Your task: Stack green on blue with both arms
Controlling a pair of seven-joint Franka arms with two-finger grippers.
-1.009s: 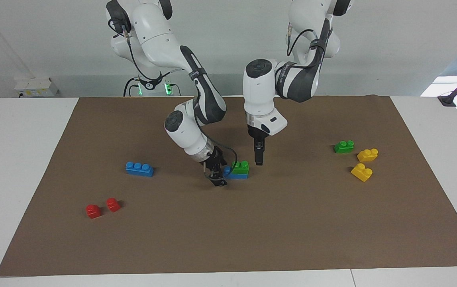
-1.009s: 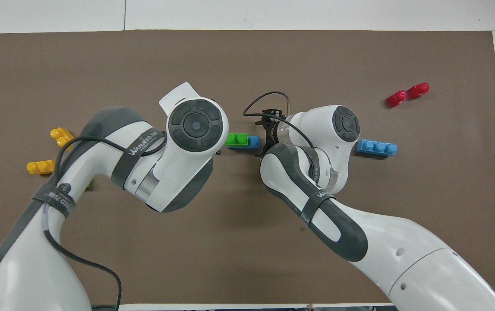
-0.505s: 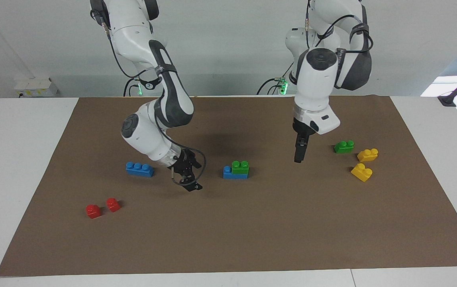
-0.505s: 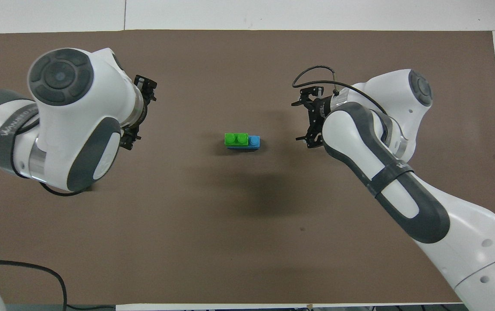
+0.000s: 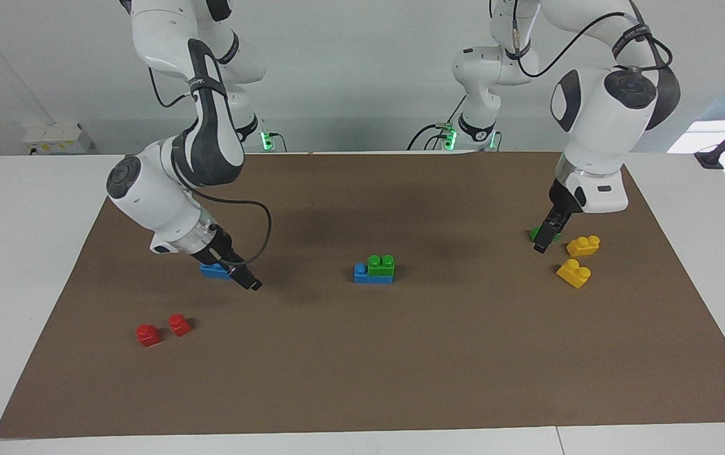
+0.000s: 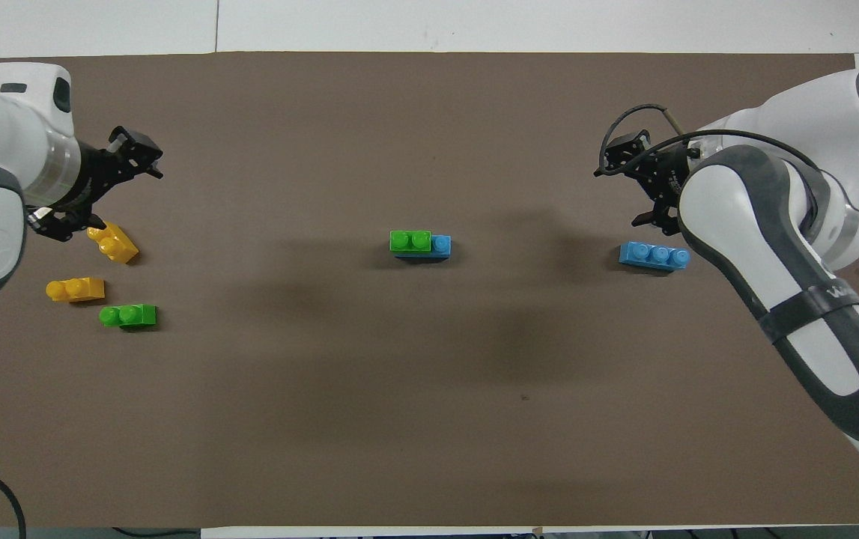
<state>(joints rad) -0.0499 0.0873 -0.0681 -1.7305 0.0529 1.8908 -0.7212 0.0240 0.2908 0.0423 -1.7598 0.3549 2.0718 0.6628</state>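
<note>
A green brick (image 5: 380,264) (image 6: 410,240) sits on a blue brick (image 5: 361,273) (image 6: 441,245) at the middle of the mat, with one blue stud left uncovered. No gripper touches this stack. My right gripper (image 5: 245,278) (image 6: 635,183) hangs open and empty over the mat by a loose blue brick (image 5: 212,271) (image 6: 654,255), part of which it hides in the facing view. My left gripper (image 5: 542,240) (image 6: 99,193) hangs open and empty at the left arm's end. In the facing view it partly covers a loose green brick (image 5: 534,233) (image 6: 128,315).
Two yellow bricks (image 5: 583,245) (image 5: 573,273) (image 6: 113,243) (image 6: 75,289) lie beside the loose green brick. Two red bricks (image 5: 148,334) (image 5: 179,324) lie at the right arm's end, farther from the robots than the loose blue brick. The brown mat (image 5: 400,366) covers the table.
Both arms have swung away from the middle stack, each toward its own end of the table. The green-on-blue stack has stayed in place, and both grippers have stayed open.
</note>
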